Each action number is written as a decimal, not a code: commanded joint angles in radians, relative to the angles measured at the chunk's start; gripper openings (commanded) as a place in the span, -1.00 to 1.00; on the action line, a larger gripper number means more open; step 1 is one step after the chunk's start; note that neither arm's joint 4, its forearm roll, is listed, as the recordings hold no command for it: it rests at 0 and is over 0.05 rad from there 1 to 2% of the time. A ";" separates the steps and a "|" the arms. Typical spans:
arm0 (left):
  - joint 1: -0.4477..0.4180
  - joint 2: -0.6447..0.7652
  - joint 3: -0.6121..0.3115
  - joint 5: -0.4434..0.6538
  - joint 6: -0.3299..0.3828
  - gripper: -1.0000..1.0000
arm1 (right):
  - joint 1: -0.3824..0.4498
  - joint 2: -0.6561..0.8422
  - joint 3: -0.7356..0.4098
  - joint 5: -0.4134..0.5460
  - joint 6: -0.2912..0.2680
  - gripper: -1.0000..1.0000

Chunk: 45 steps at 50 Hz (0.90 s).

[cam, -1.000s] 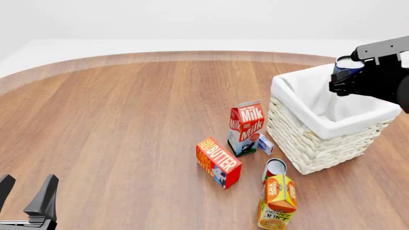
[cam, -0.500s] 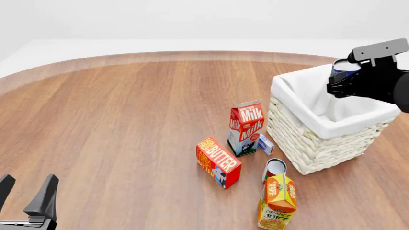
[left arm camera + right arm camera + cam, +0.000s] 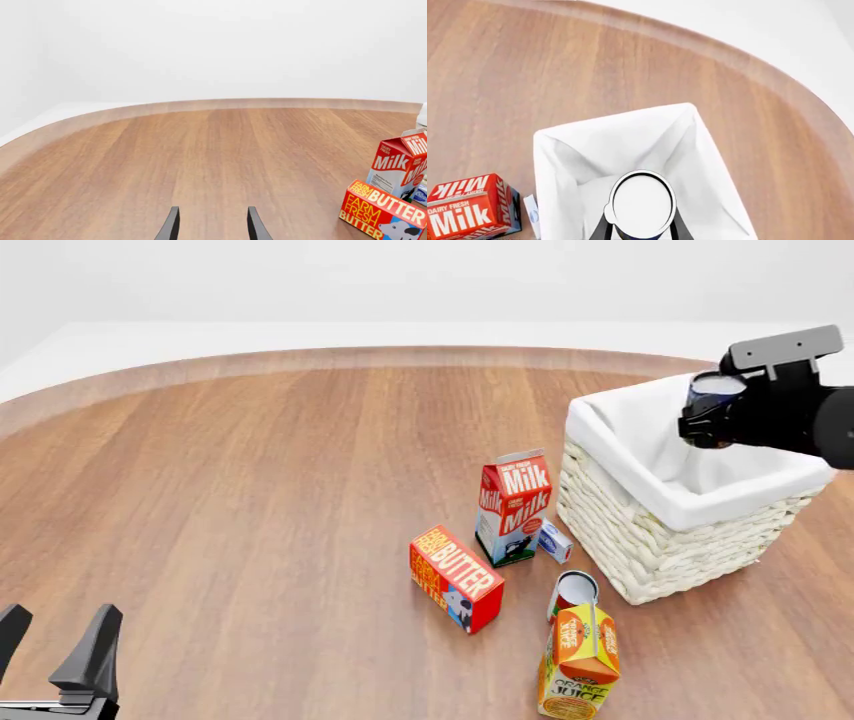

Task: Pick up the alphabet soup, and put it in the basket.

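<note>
My right gripper (image 3: 711, 412) is shut on the alphabet soup (image 3: 713, 390), a small blue can with a silver lid, and holds it over the open top of the white wicker basket (image 3: 641, 540). In the right wrist view the can's lid (image 3: 642, 203) sits between my fingers above the basket's white cloth lining (image 3: 594, 145). My left gripper (image 3: 54, 655) is open and empty at the near left of the table; its two fingers (image 3: 170, 225) show in the left wrist view.
A milk carton (image 3: 513, 505), a butter box (image 3: 455, 578), a small white-and-blue box (image 3: 555, 540), a second can (image 3: 574, 592) and an orange juice carton (image 3: 579, 650) stand left of and in front of the basket. The milk (image 3: 399, 162) and butter (image 3: 381, 209) also show in the left wrist view.
My right gripper has moved the can slightly down and further over the basket's opening. The left arm has not moved.
</note>
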 commanded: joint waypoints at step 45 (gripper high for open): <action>0.000 0.000 0.000 0.000 0.000 1.00 | -0.003 0.072 -0.054 0.079 0.040 -1.00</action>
